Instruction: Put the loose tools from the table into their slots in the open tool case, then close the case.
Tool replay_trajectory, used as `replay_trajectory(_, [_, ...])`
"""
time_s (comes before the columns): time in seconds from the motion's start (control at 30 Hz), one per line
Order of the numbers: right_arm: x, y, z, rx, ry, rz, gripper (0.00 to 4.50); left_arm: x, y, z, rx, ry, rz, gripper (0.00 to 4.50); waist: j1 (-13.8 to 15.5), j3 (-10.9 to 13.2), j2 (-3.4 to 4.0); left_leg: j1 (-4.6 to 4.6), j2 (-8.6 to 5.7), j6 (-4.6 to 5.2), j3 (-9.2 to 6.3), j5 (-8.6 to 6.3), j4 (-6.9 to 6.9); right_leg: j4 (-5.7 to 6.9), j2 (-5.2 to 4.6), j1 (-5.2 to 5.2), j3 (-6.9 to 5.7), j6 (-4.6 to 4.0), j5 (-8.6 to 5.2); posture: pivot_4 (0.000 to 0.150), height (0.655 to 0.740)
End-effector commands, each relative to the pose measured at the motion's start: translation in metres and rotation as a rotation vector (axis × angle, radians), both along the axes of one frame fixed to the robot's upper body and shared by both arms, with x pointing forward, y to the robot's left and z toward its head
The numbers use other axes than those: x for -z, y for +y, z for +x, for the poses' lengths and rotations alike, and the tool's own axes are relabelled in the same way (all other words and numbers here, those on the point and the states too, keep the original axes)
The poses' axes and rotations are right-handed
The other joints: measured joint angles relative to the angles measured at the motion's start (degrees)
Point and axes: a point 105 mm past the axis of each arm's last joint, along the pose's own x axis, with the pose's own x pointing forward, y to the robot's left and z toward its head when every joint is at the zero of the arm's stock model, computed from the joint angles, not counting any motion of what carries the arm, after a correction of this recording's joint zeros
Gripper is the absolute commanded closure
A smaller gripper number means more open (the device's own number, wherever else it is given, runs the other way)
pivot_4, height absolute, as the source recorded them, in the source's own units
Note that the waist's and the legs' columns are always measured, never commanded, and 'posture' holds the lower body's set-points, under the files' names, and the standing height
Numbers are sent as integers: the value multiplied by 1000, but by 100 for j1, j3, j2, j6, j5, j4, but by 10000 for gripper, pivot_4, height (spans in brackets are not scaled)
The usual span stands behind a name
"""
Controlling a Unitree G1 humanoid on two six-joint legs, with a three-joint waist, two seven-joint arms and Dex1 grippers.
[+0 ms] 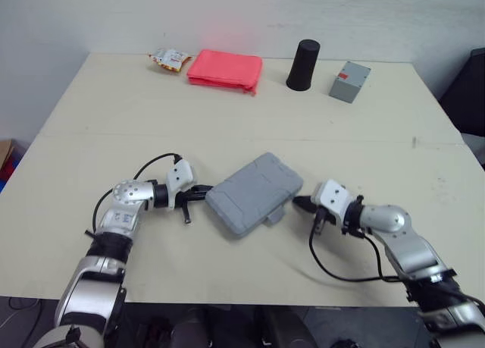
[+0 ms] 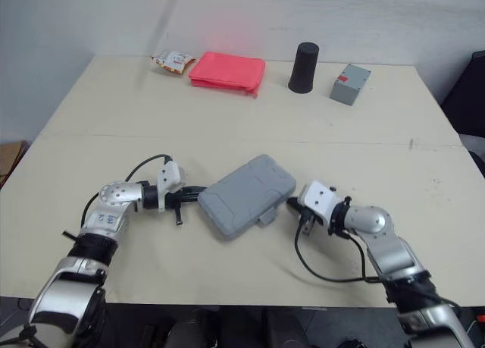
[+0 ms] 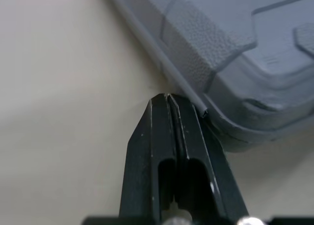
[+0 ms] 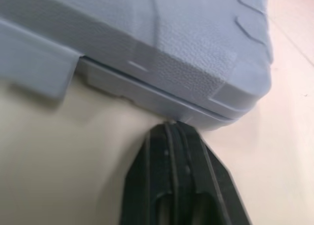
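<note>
The grey tool case (image 1: pixel 254 192) lies with its lid down in the middle of the table, turned at an angle, its latch tab (image 1: pixel 274 217) sticking out at the near side. My left gripper (image 1: pixel 204 190) is shut, its tips touching the case's left edge (image 3: pixel 196 105). My right gripper (image 1: pixel 297 203) is shut too, its tips pressed against the case's right corner (image 4: pixel 235 107). Nothing is held in either one. No loose tools lie on the table.
At the back of the table sit a snack packet (image 1: pixel 168 59), a red pouch (image 1: pixel 225 69), a black cup (image 1: pixel 303 64) and a small grey box (image 1: pixel 350 81). Bare tabletop (image 1: pixel 114 128) lies between them and the case.
</note>
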Motion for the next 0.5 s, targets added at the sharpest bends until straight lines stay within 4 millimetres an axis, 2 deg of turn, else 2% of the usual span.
replay_trajectory(0.03, [1, -14, 14, 85, -42, -42, 44268, -20, -7, -4, -76, -7, -132, 45000, 36, 1, 1, 0, -1, 1, -1, 0, 3, 3, -3, 1, -1, 0, 0, 1500, 7400])
replay_trajectory(0.13, [-2, -19, 13, 103, -58, -18, 44268, -11, 7, -5, -172, -18, -79, 45000, 46, 1, 1, 0, -6, 2, -9, 1, 8, 2, -7, 8, -6, 0, 0, 1500, 7400])
replay_trajectory(0.2, [0, -27, 4, 98, -52, -37, 44268, -18, 21, 4, -264, -62, -82, 45000, 56, 1, 1, 0, -7, 2, -9, 1, 7, 2, -7, 8, -7, 0, 0, 1500, 7400])
replay_trajectory(0.27, [-1, -35, -6, 100, -49, -33, 44268, -36, 24, 10, -284, -125, -107, 45000, 71, 0, 1, -3, -10, 2, -16, 1, 5, -3, -11, 10, -13, 1, 0, 1500, 7400])
replay_trajectory(0.33, [0, -43, -20, 130, 4, -5, 44268, -61, 3, 8, -178, -178, -152, 45000, 132, 1, 2, -7, -13, 4, -16, 0, 4, -6, -15, 12, -16, 1, 0, 1500, 7400])
replay_trajectory(0.4, [-5, -38, -36, 108, 62, 66, 44268, -79, -22, 3, -61, -201, -185, 45000, 190, 1, 1, -10, -16, 6, -20, 0, 3, -11, -19, 14, -21, 2, 0, 1500, 7400])
replay_trajectory(0.5, [-15, -20, -59, 31, 117, 152, 44268, -87, -65, -3, 118, -209, -139, 45000, 212, 0, 1, -11, -21, 7, -20, -1, 5, -13, -19, 19, -25, 4, 1, 1500, 7400])
